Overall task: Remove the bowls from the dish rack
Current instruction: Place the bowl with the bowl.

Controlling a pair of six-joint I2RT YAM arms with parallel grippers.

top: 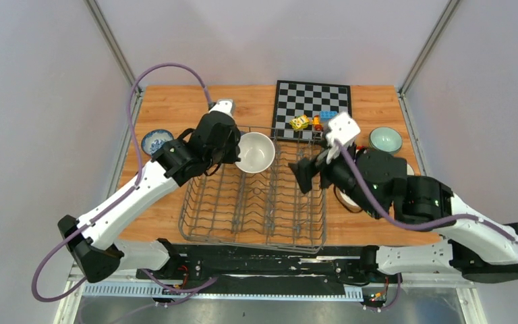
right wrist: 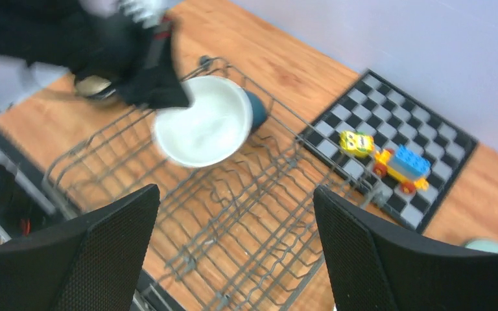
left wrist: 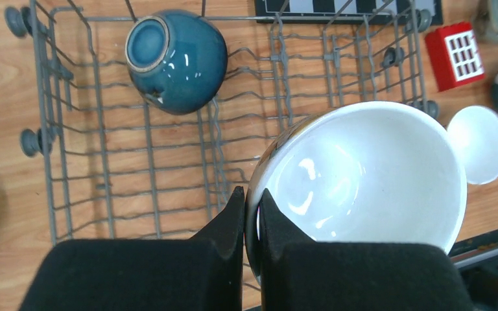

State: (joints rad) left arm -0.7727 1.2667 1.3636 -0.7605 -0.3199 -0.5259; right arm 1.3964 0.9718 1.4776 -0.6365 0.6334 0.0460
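Left claw [left wrist: 251, 201]: pinched on the rim of the white bowl [left wrist: 363, 175], just left of it, over the dish rack [left wrist: 104, 162].
Right claw [right wrist: 233, 193]: wide, empty.
Handling: likely glazed ceramic, stiff, slick, chippable; a rim pinch suits it.
Teal bowl [left wrist: 176, 61]: ahead-left, upturned in the rack.

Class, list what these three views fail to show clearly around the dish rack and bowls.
- Top view: teal bowl hidden under the left claw; another bowl mostly under the right arm.
- Left wrist: white bowl's outside faces away.
- Right wrist: pale green bowl partly hidden by the right claw's finger; whole view blurred.

Teal bowl [left wrist: 176, 61] leaves dish rack [top: 253, 217] corner clear.
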